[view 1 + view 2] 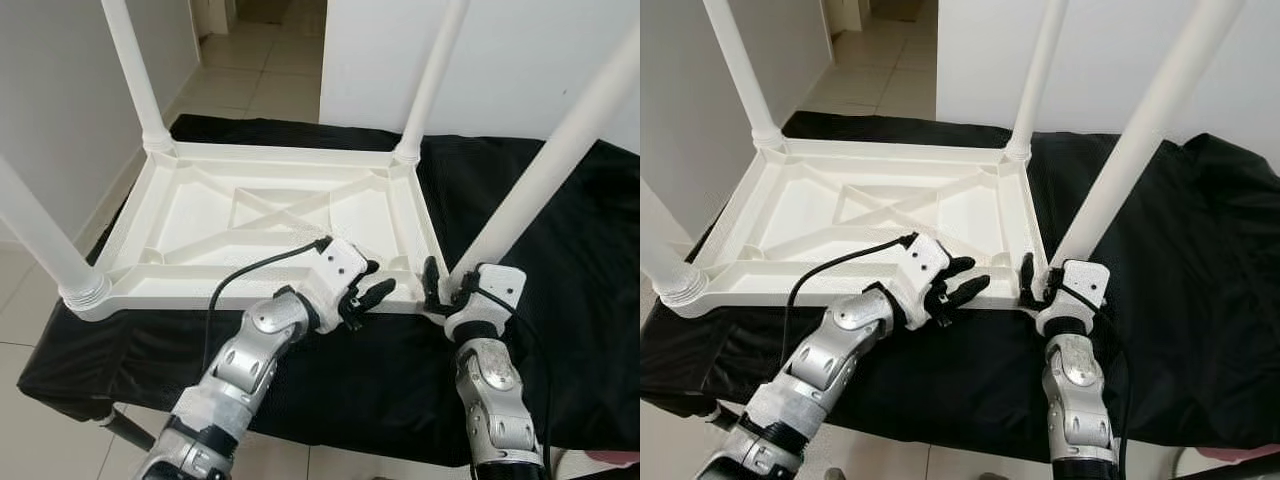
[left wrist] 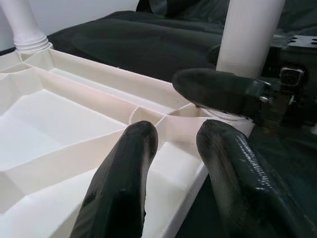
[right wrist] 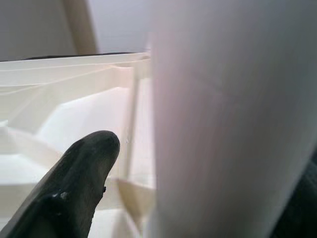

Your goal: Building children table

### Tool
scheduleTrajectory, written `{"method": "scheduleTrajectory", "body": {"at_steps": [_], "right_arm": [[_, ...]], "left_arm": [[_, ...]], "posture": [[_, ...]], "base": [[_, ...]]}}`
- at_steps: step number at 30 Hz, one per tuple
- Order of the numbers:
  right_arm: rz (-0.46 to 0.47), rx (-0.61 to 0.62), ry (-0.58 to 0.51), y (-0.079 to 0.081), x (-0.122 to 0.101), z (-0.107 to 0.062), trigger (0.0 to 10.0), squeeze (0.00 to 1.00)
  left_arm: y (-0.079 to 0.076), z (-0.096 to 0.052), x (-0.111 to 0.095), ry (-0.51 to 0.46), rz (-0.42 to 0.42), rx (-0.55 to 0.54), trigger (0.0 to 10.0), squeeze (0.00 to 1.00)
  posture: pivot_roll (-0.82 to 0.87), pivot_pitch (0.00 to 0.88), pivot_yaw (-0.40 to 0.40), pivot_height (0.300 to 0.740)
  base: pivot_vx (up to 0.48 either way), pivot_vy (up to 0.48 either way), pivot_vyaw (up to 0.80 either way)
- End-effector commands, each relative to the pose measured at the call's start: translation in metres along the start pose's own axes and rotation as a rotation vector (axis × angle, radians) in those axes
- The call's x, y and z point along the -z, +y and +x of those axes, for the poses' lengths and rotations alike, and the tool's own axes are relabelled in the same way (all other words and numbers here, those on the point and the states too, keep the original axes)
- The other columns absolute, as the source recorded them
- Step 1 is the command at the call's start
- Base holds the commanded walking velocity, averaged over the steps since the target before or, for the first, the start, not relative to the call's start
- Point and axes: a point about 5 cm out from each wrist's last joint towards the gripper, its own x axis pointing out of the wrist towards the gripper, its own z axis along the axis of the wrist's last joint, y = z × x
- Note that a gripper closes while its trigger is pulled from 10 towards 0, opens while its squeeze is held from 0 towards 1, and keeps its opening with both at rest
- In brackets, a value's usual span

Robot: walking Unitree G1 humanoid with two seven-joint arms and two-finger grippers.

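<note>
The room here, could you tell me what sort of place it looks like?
Probably a home: a tiled floor runs past white walls toward a doorway. A white plastic table lies upside down on a black cloth, with the right gripper at the base of one leg.

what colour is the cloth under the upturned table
Black; the cloth shows best in the left eye view.

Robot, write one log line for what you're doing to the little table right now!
step: fitting leg | table: upside down on black cloth | right gripper: at near-right leg base | left gripper: open, at near rim
</note>
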Motion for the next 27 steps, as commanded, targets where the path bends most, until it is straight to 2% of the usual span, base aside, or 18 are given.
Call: {"method": "scheduleTrajectory", "body": {"at_steps": [1, 2, 3, 4, 8, 12, 17, 19, 21, 25, 27], "right_arm": [[0.003, -0.039, 0.004, -0.002, 0.003, -0.003, 10.0, 0.00], [-0.001, -0.061, 0.004, -0.003, 0.003, -0.003, 10.0, 0.00], [-0.013, -0.135, 0.000, -0.005, 0.001, -0.005, 10.0, 0.00], [-0.013, -0.135, 0.000, -0.005, 0.001, -0.005, 10.0, 0.00], [-0.075, -0.284, 0.005, -0.016, -0.002, -0.011, 10.0, 0.00], [-0.090, -0.333, 0.008, -0.022, -0.002, -0.014, 10.0, 0.00], [-0.117, -0.472, 0.024, -0.024, -0.005, -0.019, 10.0, 0.00], [-0.150, -0.569, 0.040, -0.028, -0.012, -0.011, 10.0, 0.00], [-0.171, -0.607, 0.045, -0.031, -0.016, -0.006, 10.0, 0.00], [-0.184, -0.631, 0.052, -0.032, -0.018, -0.002, 10.0, 0.00], [-0.218, -0.652, 0.049, -0.034, -0.020, 0.008, 10.0, 0.00]], "left_arm": [[0.002, 0.000, 0.001, 0.005, 0.016, 0.008, 10.0, 0.00], [0.002, 0.000, 0.001, 0.007, 0.020, 0.017, 10.0, 0.00], [0.001, -0.001, -0.001, 0.002, 0.021, 0.042, 10.0, 0.00], [0.001, -0.001, -0.001, 0.002, 0.021, 0.042, 10.0, 0.00], [-0.002, -0.004, -0.002, 0.000, 0.019, 0.089, 10.0, 0.00], [-0.003, -0.005, -0.002, 0.005, 0.029, 0.110, 10.0, 0.00], [-0.001, -0.006, -0.003, 0.006, 0.027, 0.115, 10.0, 0.00], [-0.004, -0.006, -0.002, 0.011, 0.024, 0.135, 10.0, 0.00], [-0.005, -0.005, -0.002, 0.013, 0.025, 0.143, 10.0, 0.00], [-0.006, -0.005, -0.003, 0.013, 0.024, 0.147, 10.0, 0.00], [-0.006, -0.003, -0.004, 0.012, 0.024, 0.146, 10.0, 0.00]], "posture": [[-0.12, 0.000, 0.021, 0.740], [-0.12, 0.000, 0.021, 0.740], [-0.12, 0.000, 0.030, 0.740], [-0.12, 0.000, 0.030, 0.740], [-0.12, 0.000, 0.045, 0.740], [-0.12, 0.000, 0.047, 0.740], [-0.13, 0.000, 0.061, 0.740], [-0.15, 0.000, 0.087, 0.740], [-0.15, 0.000, 0.083, 0.740], [-0.15, 0.000, 0.082, 0.740], [-0.14, 0.000, 0.069, 0.740]], "base": [[0.000, 0.000, 0.00], [0.000, 0.000, 0.00], [0.000, 0.000, 0.00], [0.000, 0.000, 0.00], [0.000, 0.000, 0.00], [0.000, 0.000, 0.00], [0.000, 0.000, 0.00], [0.000, 0.000, 0.00], [0.000, 0.000, 0.00], [0.000, 0.000, 0.00], [0.000, 0.000, 0.00]]}}
